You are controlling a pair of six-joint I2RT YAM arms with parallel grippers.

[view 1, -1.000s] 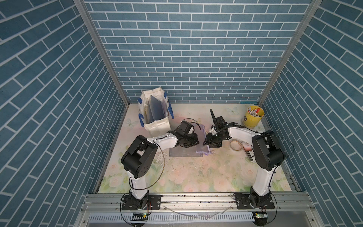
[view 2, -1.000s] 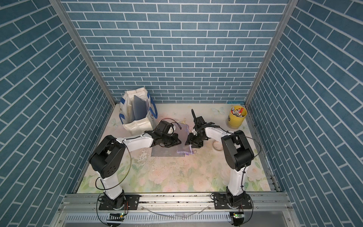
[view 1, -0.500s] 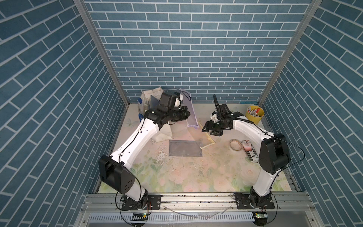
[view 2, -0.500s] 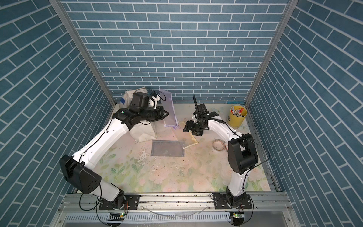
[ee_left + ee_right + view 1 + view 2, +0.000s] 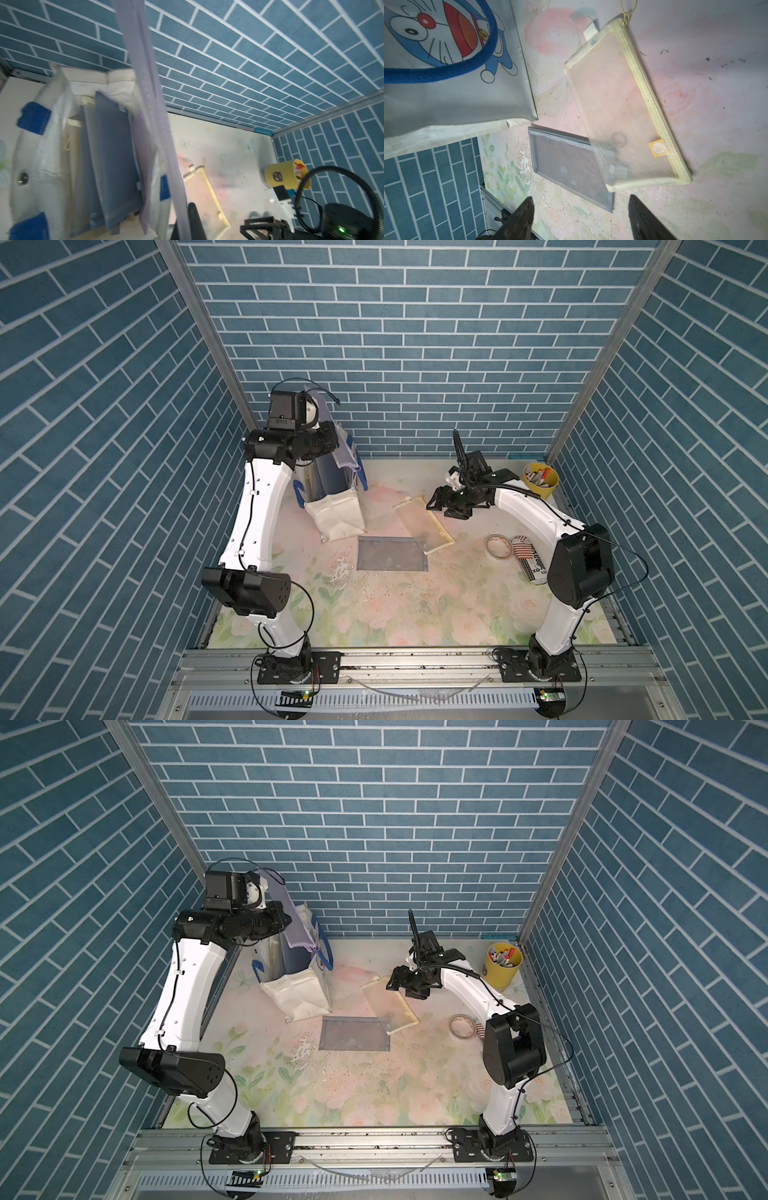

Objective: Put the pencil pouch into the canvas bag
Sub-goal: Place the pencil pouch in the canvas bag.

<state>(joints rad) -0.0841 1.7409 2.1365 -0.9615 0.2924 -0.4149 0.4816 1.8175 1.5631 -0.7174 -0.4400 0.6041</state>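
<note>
The yellow bucket [image 5: 537,490] stands upright at the far right corner of the floral tabletop [image 5: 374,614] and holds pens. A tape roll [image 5: 489,548] lies flat nearer the front. A striped printed item [image 5: 528,561] lies just beside it. Blue brick-pattern walls [image 5: 415,344] enclose three sides.

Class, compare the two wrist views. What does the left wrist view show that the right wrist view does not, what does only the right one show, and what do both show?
Only the left wrist view: the purple pouch hanging at the bag's mouth, blue pouches standing inside it, and the yellow bucket. Only the right wrist view: the cartoon print on the bag's side, and the grey pouch partly under the yellow pouch. Both: the bag and the yellow pouch.
</note>
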